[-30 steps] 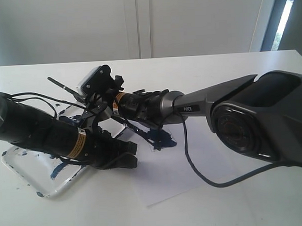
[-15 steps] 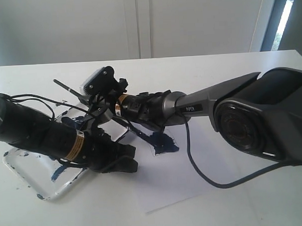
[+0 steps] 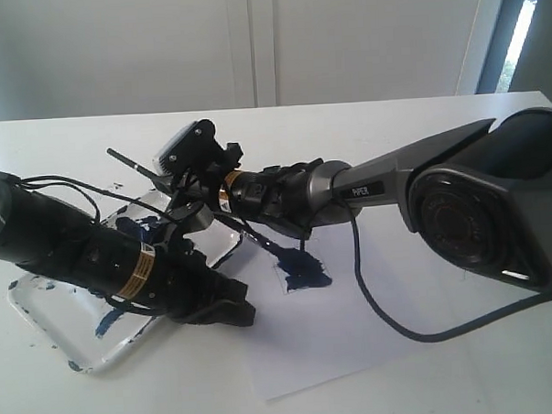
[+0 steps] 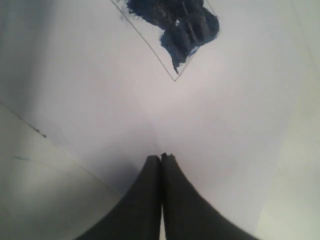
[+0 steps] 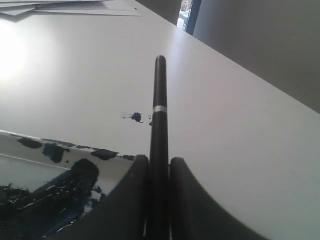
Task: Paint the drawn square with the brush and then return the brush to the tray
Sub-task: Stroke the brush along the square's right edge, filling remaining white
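Note:
The brush [image 3: 135, 166] is a thin black stick held slantwise by my right gripper [image 3: 182, 204], which is shut on its handle. Its wet tip rests at the drawn square [image 3: 303, 270], whose interior is largely smeared dark blue. In the right wrist view the brush [image 5: 159, 100] runs out between the two fingers of the right gripper [image 5: 159, 162]. The tray [image 3: 43, 329], white and blotched with blue, lies at the left under both arms. My left gripper [image 3: 224, 312] is shut and empty, held above the paper near the tray; the left gripper [image 4: 161, 158] points toward the square [image 4: 175, 25].
The white paper sheet [image 3: 355, 332] lies on the white table [image 3: 392, 129], with its near corner toward the front edge. A black cable [image 3: 372, 304] loops over the paper from the right arm. Small blue specks [image 5: 134, 117] dot the table beyond the tray rim [image 5: 75, 149].
The right gripper and brush have shifted rightward, with the brush tip dragged across the square. The left gripper has stayed still, and the paper has moved a little.

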